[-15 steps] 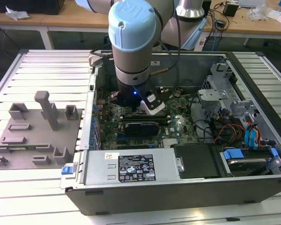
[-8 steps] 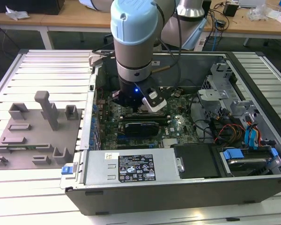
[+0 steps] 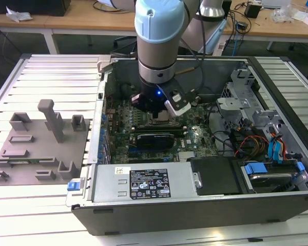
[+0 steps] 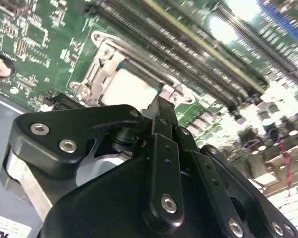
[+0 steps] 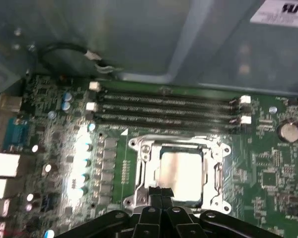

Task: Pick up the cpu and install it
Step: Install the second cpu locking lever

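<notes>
Cpu (image 5: pixel 181 172) seated inside socket frame (image 5: pixel 144 171), installing step seemingly near done. Pincer (image 5: pixel 161 191) poised at frame's edge, fingers pressed together, gripping nothing. Probably calls for a straight lift away.

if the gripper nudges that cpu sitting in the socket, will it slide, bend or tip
The cpu looks like a flat, rigid metal-topped square, so bending seems unlikely. It lies low inside the socket frame, so it probably would not slide far or tip. Its smooth pale top may be slippery for the gripper.

Open computer case (image 3: pixel 143 215), green motherboard (image 5: pixel 268 163), grey plastic blocks (image 3: pixel 41 138), wooden desks (image 3: pixel 82 15)
</notes>
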You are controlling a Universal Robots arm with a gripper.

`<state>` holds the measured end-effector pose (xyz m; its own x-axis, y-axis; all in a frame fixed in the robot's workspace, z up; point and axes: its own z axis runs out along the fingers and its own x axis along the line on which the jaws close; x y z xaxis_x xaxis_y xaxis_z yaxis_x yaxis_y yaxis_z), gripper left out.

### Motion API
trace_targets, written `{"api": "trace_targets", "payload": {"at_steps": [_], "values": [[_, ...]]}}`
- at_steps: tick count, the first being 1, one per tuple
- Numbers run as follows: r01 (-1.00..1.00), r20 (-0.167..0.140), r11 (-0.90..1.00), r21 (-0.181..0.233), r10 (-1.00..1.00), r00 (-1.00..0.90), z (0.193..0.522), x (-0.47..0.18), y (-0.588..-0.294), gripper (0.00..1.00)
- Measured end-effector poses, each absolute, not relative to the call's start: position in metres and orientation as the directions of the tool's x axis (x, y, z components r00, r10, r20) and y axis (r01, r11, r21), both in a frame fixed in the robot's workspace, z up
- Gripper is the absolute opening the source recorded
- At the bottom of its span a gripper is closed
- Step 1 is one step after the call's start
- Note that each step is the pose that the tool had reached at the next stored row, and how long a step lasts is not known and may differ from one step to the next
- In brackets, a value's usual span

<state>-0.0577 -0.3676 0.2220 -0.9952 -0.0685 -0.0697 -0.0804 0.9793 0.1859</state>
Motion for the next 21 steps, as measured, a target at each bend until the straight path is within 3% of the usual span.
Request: {"api": "trace_targets", "payload": {"at_steps": [7,13,21], "values": [[-0.076,-0.066,0.984,0.161,-0.066,-0.996,0.222,-0.041,-0.363,0.11],[-0.076,-0.059,0.993,0.093,-0.071,-0.996,0.223,-0.037,-0.348,0.11],[-0.076,-0.059,0.993,0.089,-0.071,-0.996,0.236,-0.034,-0.344,0.11]]}}
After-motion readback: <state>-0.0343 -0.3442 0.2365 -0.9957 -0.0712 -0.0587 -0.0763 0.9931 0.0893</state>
